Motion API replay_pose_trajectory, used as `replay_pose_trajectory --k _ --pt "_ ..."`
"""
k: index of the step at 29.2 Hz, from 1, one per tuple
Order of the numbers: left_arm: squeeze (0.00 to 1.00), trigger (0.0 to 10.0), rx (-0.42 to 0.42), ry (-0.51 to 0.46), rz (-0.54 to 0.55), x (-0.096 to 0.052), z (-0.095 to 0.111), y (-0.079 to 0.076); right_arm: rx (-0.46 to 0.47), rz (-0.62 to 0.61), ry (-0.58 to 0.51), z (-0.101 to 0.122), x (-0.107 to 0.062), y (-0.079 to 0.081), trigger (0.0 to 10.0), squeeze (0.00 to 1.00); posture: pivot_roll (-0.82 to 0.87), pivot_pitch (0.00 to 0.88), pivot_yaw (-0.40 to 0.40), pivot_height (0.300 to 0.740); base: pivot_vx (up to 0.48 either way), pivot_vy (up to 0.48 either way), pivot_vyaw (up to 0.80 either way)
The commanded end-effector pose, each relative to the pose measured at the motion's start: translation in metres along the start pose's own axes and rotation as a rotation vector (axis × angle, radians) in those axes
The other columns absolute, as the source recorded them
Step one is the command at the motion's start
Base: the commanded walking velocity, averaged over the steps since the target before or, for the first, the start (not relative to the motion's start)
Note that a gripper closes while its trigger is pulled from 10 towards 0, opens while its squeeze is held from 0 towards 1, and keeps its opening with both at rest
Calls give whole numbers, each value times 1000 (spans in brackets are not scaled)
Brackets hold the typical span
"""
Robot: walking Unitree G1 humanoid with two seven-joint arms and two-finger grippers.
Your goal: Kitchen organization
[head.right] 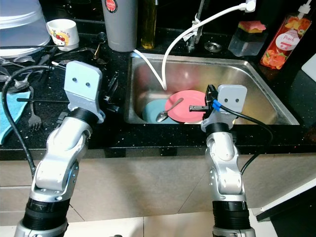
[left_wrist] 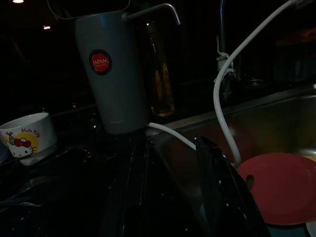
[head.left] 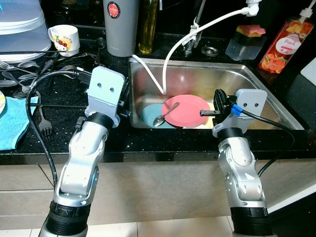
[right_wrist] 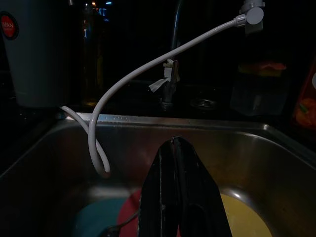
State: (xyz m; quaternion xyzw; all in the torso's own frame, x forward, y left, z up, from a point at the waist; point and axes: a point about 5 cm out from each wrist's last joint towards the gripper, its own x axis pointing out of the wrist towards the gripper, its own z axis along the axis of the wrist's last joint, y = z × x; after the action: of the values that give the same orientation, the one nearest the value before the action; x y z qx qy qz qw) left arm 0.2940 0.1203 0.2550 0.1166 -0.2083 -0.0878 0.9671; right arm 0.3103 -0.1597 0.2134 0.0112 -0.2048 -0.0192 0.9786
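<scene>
Pink plate [head.left: 186, 109] in steel sink [head.left: 266, 94], just beside right tool [head.left: 210, 113], fingers together

sink [head.left: 266, 94]: bare steel grey
plates in it: pink [head.left: 186, 109] on top, teal [head.left: 150, 114] to its left, pale yellow [right_wrist: 247, 217] to its right
spoon [head.left: 163, 117]: silver
hose [head.left: 173, 47]: white
tumbler [head.left: 121, 27]: grey with a round red label
mug [head.left: 65, 39]: white with a red and yellow cartoon print
soap bottle [head.left: 285, 45]: pink-orange with a peach picture
counter [head.left: 64, 98]: black with fine pale speckles
cloth [head.left: 12, 123]: light blue
oil bottle [head.left: 148, 29]: yellow
arms: silver, with black fingers
</scene>
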Motion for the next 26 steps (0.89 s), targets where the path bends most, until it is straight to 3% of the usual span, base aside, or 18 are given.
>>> replay_pose_trajectory --k 1,12,26 --pt "0 10000 -5 2 -9 1 -1 -3 4 -14 9 -3 -1 -3 10000 0 227 28 -88 740 0 0 0" --pt "0 10000 -3 7 -5 0 -2 -3 5 -15 11 -3 -2 -3 10000 0 227 37 -87 740 0 0 0" --pt "0 10000 -8 14 -3 1 -3 -4 6 -17 14 -3 -2 -3 10000 0 225 41 -86 740 -273 0 0"
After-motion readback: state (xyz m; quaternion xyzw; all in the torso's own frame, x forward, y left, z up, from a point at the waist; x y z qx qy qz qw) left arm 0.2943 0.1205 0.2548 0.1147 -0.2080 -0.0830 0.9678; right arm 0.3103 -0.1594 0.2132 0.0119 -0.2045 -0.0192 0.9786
